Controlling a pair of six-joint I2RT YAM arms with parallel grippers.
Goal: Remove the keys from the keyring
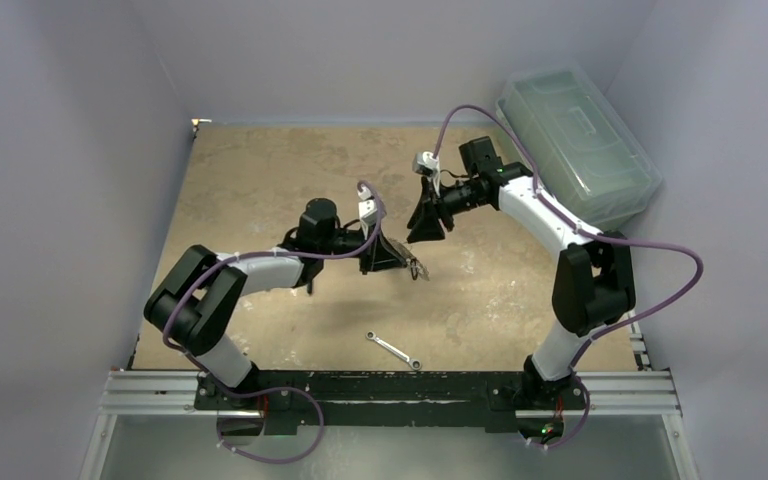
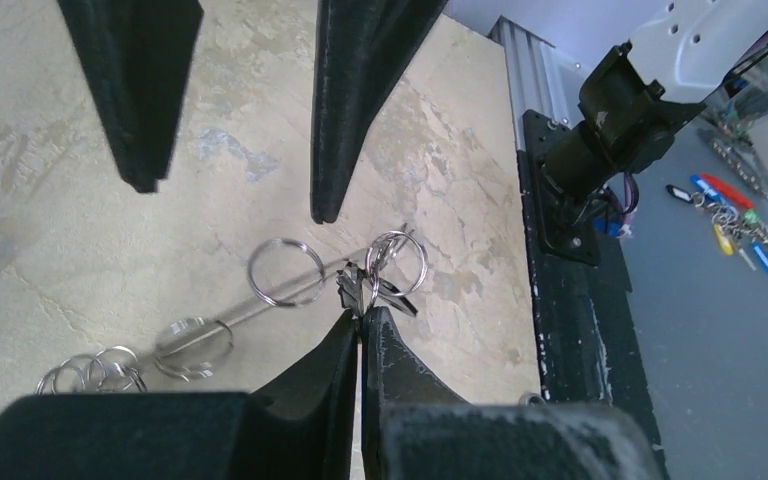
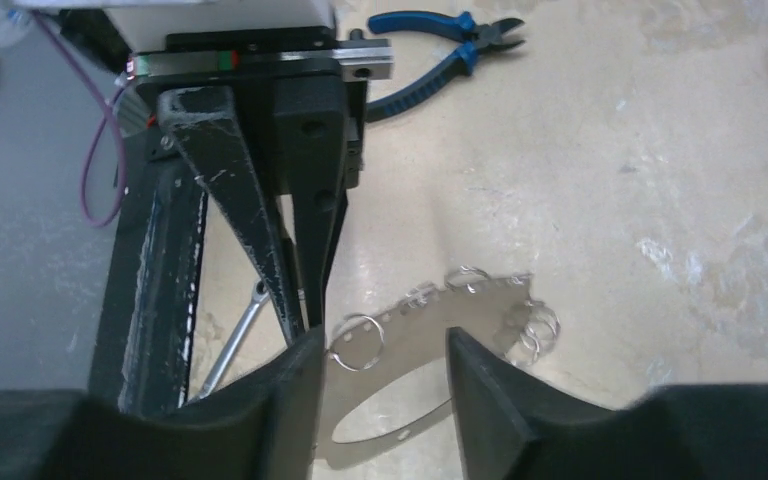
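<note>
My left gripper (image 1: pixel 403 262) is shut on the small dark silvery keys (image 2: pixel 355 290) and holds them above the table. The keys hang at one end of the keyring (image 3: pixel 418 318), a flat grey oval loop carrying several small split rings. In the left wrist view the keyring (image 2: pixel 245 312) shows edge-on as a thin strip. My right gripper (image 3: pixel 382 345) is open, with its fingers clear of the loop and the split rings. In the top view the right gripper (image 1: pixel 428 230) is just above and to the right of the left one.
A slim silver wrench (image 1: pixel 393 350) lies on the table near the front edge. Blue-handled pliers (image 3: pixel 440 45) lie on the table under the left arm. A clear plastic box (image 1: pixel 575 140) stands at the back right. Walls enclose the table.
</note>
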